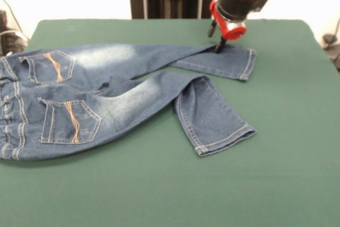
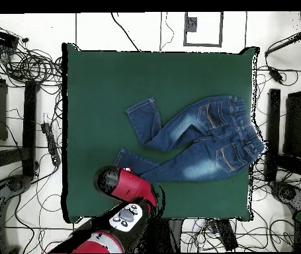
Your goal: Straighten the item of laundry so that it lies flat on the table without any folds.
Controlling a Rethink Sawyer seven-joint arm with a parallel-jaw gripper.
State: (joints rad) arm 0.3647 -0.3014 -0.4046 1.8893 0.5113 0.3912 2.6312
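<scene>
from my remote station i see the jeans (image 1: 106, 97) lying back pockets up on the green table (image 1: 276, 174), their long axis running left to right in the front view, waistband at the table's left edge and hems pointing right. the near leg bends at the knee so its cuff angles toward the near right, while the far leg runs nearly straight. the gripper (image 1: 219, 44) touches down on the far leg just beside its cuff; i cannot tell how its fingers stand.
</scene>
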